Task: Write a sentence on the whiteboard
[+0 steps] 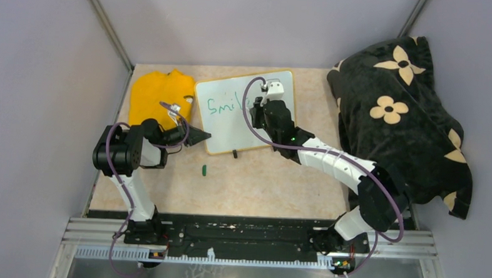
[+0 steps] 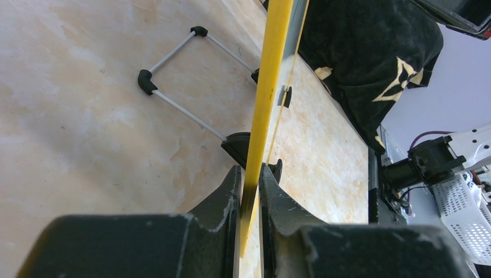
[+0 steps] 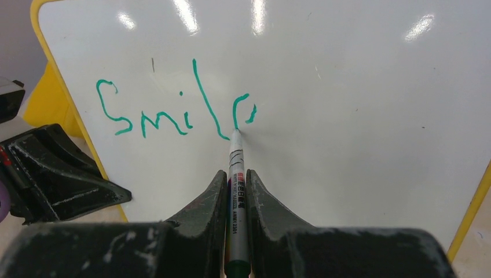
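Top view: the whiteboard [image 1: 225, 129] is seen in the upper middle of the frame, on a beige table [image 1: 260, 183]. A yellow cloth [image 1: 155, 91] lies just to the left of the board, touching or slightly under its left edge. A black blanket with cream flowers [image 1: 401, 114] is heaped at the right. A small green cap [image 1: 204, 170] lies on the table below the board's lower left corner, apart from it. One black clip foot [image 1: 235, 153] is noted at the board's bottom edge.

Left gripper [image 2: 250, 174]: the fingers are pressed together on the board's frame, which is seen edge-on and yellow in the wrist view. A wire stand [image 2: 173, 81] with black corner pieces rests on the table beside that edge.

Right gripper [image 3: 235, 176]: the fingers are clamped on a marker [image 3: 234, 153], which points up the frame. The tip is touching the white surface at the foot of an unfinished loop.

Sentence [image 3: 173, 113]: only "Smil" and a partly formed fifth letter are written, in green, in the upper left part of the board. The area to the right of the writing and below it is blank, with light glare along the top.
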Controlling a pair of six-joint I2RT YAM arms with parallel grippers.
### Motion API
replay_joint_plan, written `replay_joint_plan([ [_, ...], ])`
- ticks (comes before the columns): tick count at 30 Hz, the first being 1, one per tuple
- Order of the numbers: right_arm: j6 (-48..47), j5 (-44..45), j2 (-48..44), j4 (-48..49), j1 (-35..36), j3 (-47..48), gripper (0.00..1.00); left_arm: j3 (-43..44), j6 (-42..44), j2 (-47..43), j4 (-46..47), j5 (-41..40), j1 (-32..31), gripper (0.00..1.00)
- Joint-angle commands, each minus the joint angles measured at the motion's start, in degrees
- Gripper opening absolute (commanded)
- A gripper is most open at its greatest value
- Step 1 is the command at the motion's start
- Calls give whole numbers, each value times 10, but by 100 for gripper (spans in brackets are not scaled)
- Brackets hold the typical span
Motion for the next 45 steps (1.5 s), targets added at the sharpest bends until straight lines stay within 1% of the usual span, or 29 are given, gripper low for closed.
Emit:
replay_joint_plan([
  [1, 4, 18, -25, 1, -6, -14, 0, 5, 12, 13, -15, -20, 1, 0],
  [17, 3, 60, -43, -6, -22, -15, 0, 5, 13, 13, -15, -19, -1, 0],
  [22, 3, 51, -52, -4, -27, -18, 0, 5, 13, 13, -15, -19, 0, 0],
  [26, 4, 28, -77, 22, -27, -41, 0, 5, 13, 13, -15, -19, -1, 0],
  [30, 2, 29, -96, 33, -27, -54, 0, 6, 13, 13, -15, -19, 0, 0],
  [45, 2, 54, -79, 33, -29, -48, 0, 6, 12, 13, -16, -19, 0, 0],
])
